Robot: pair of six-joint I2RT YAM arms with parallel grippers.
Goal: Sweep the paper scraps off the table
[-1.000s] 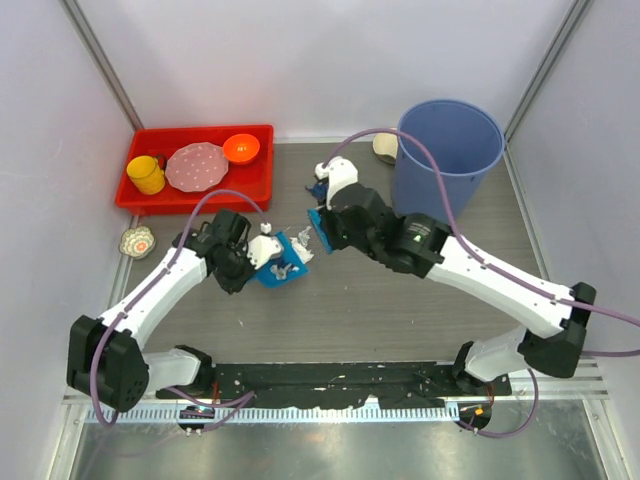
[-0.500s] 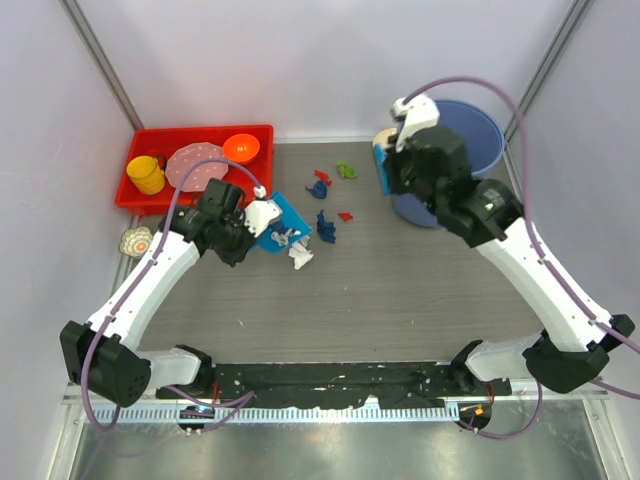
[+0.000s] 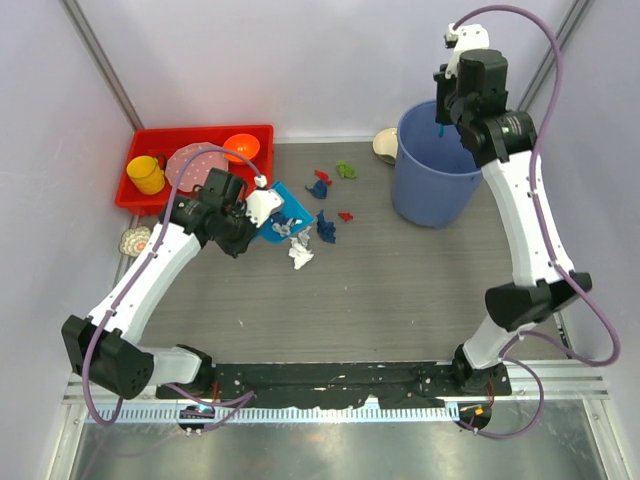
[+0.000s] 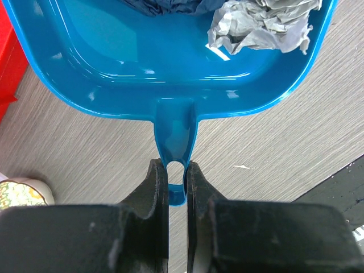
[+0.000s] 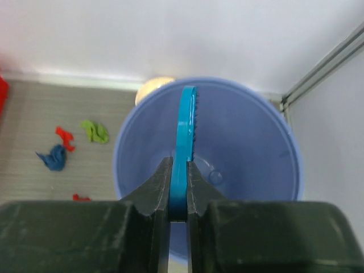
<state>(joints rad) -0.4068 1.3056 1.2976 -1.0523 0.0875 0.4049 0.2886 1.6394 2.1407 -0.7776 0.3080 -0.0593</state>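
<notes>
Some paper scraps (image 4: 261, 25) lie in the dustpan (image 4: 142, 62) the left pincer (image 4: 177, 173) grips; right pincer (image 5: 179, 170) clamps brush (image 5: 186, 122).

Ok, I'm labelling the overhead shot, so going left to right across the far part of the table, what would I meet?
In order: yellow cup → pink plate → orange bowl → blue dustpan → green paper scrap → blue bucket.

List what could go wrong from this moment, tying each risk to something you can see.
The left gripper pinches the dustpan only by its handle end; lifting could tilt it and spill the grey scrap.
The right gripper holds the brush by its narrow edge over the bin; a slip might drop it in.
The green scrap and red scrap lie unswept on the table and may be missed.
</notes>
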